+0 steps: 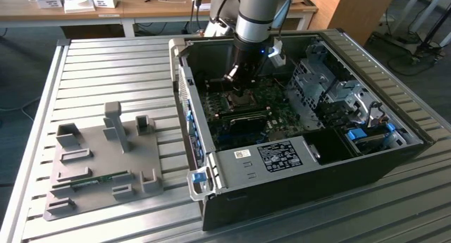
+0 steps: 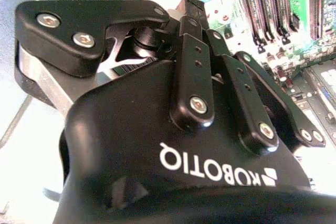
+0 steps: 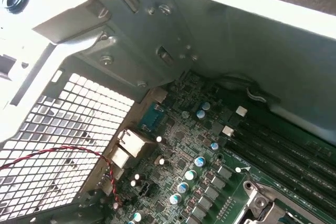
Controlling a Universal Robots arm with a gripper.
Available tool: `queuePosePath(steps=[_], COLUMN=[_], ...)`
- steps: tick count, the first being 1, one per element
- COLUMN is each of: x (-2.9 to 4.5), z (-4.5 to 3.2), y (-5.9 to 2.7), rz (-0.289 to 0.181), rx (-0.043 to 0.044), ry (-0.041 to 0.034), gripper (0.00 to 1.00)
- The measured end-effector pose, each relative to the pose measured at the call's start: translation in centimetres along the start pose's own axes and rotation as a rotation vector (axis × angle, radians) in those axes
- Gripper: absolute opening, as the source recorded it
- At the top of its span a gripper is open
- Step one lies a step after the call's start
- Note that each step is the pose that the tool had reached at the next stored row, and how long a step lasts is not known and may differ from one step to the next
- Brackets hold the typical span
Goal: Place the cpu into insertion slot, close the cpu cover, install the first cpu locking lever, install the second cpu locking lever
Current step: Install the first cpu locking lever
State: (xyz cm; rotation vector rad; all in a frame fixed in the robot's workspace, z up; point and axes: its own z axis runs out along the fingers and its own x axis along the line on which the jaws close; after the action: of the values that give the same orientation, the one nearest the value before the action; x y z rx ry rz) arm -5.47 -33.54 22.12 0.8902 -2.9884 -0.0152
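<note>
The cpu: position unconfirmed. The socket, in the middle of the motherboard, is showing as a dark square inside a pale metal frame. That frame is taken here to be the cpu cover. Whether the chip is sitting under it, or whether the cover is lying fully flat, cannot be told.

Gripper: hanging low inside the computer case, just over the far edge of the socket, evidently so as to be working at the socket. The jaws are shut, but whether they are holding anything cannot be told. In the second wrist view the gripper's own black body is blocking the tip.

Computer case: lying on its side on the slatted table with its open face up, giving the arm a straight reach down to the board.

Fixture tray: sitting at the exterior view's left, well apart from the case and carrying a green strip, probably as a staging place.

Hard to make out: the locking levers are reading too small in the exterior view. In the first wrist view a corner of the socket frame is being cut off, beside the memory slots.
</note>
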Motion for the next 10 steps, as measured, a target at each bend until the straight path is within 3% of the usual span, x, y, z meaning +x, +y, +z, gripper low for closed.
queuePosePath(steps=[10], x=[0.0], z=[0.0], y=[0.0], rz=[-0.019], rx=[0.0004], ry=[0.0004], gripper=[0.11])
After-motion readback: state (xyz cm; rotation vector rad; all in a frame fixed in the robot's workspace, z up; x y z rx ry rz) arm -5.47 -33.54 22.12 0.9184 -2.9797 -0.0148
